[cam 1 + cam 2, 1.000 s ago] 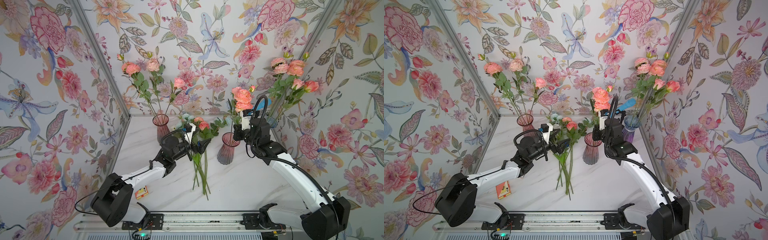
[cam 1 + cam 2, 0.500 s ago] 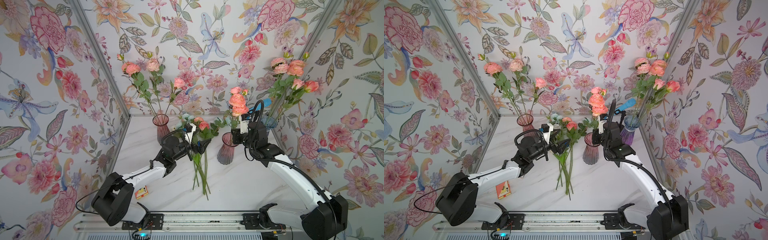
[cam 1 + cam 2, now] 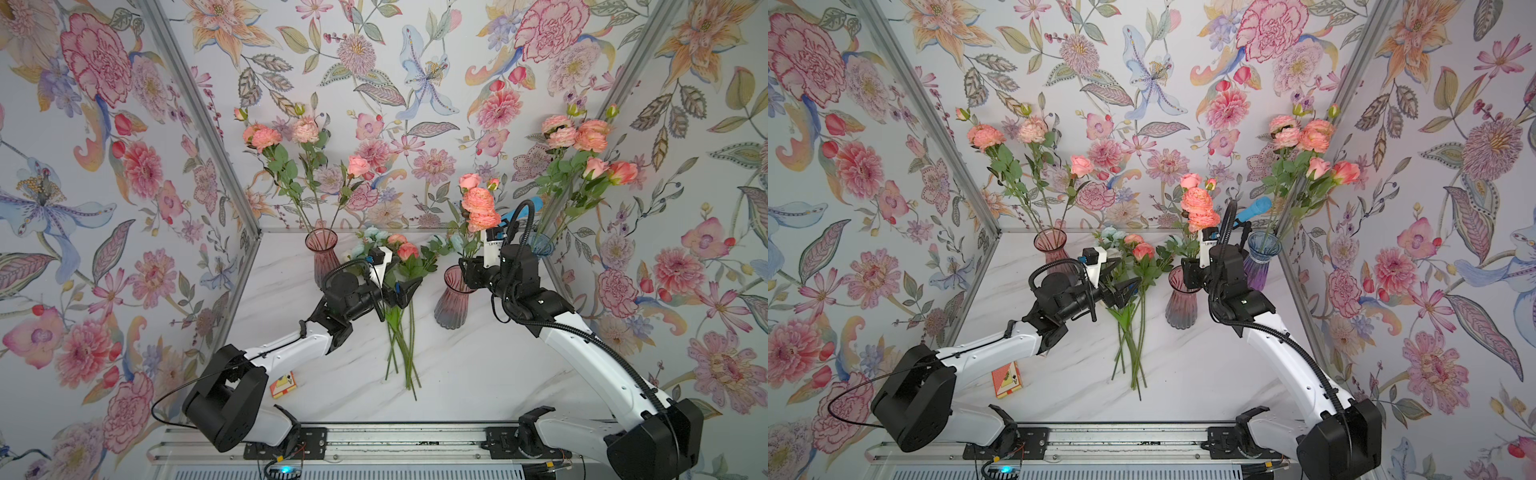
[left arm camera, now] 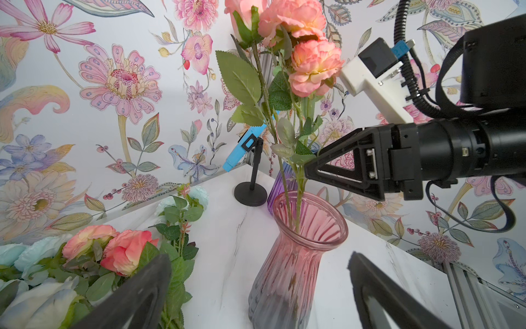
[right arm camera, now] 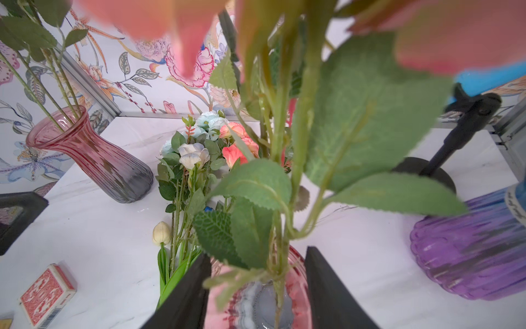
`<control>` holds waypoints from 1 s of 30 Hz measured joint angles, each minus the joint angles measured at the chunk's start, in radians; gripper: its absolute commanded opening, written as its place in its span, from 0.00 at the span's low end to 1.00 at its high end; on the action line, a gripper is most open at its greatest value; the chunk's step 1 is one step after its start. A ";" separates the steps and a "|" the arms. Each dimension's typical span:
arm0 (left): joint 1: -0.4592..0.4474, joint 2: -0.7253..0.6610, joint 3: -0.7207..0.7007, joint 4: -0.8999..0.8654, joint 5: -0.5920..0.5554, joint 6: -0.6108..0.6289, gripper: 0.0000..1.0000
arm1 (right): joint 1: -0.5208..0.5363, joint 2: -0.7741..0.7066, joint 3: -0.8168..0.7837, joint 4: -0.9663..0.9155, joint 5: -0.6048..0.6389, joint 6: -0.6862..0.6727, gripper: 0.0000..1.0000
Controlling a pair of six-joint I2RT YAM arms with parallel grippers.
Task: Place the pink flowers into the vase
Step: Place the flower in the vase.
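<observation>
**A:** Why is the right claw (image 5: 257,253) parked at the mouth of the vase (image 3: 451,303)?

**B:** I'd call it a release. A stem of the pink flowers (image 3: 480,205) stands upright in the vase. The jaws are spread on either side of it and grip nothing.

**A:** And the left claw (image 4: 259,257)?

**B:** It's spread wide and empty, hovering over the bunch (image 3: 399,299) lying on the tabletop (image 3: 478,374). More pink blooms (image 3: 402,246) lie there among pale blue blooms (image 3: 374,235), so it's probably lined up for the next pick.

**A:** What's hard to see?

**B:** The stem's foot blurs behind ribbed glass, so I can't tell whether it reaches the bottom. Out-of-focus petals block much of the right wrist view. In a top view the right arm (image 3: 582,345) covers most of the blue vase (image 3: 542,245).
</observation>
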 measured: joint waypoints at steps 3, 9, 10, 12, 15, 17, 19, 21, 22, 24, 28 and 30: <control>0.000 0.000 0.000 0.000 0.000 0.000 1.00 | 0.000 -0.019 0.000 -0.001 0.000 0.003 0.72; 0.000 0.005 0.000 0.000 0.000 0.000 1.00 | 0.000 -0.039 -0.007 -0.008 0.000 0.007 0.93; 0.000 0.006 0.000 0.000 0.000 0.000 1.00 | 0.000 -0.040 -0.008 -0.010 0.000 0.006 0.96; 0.000 0.009 0.000 0.000 0.000 0.000 1.00 | 0.000 -0.042 -0.008 -0.016 0.000 0.006 0.99; 0.000 0.014 0.000 -0.001 -0.001 0.000 1.00 | 0.003 -0.048 -0.008 -0.029 0.001 0.005 1.00; 0.000 0.016 0.000 -0.006 -0.001 0.000 1.00 | 0.005 -0.058 -0.008 -0.035 0.001 0.005 0.99; 0.000 0.017 0.001 -0.012 -0.002 -0.001 1.00 | 0.009 -0.070 -0.008 -0.040 0.001 0.005 0.99; 0.000 0.019 0.004 -0.019 -0.006 -0.004 1.00 | 0.010 -0.083 -0.008 -0.048 0.001 0.005 0.99; 0.000 0.022 0.007 -0.025 -0.011 -0.005 1.00 | 0.014 -0.089 -0.007 -0.054 0.001 0.005 0.99; -0.001 0.026 0.016 -0.035 -0.026 -0.008 1.00 | 0.022 -0.098 -0.006 -0.068 0.000 0.004 0.99; -0.001 0.050 0.047 -0.083 -0.061 -0.013 1.00 | 0.058 -0.106 0.003 -0.101 -0.016 -0.008 0.99; -0.001 0.067 0.063 -0.112 -0.077 -0.020 1.00 | 0.085 -0.106 0.015 -0.114 -0.031 -0.021 0.99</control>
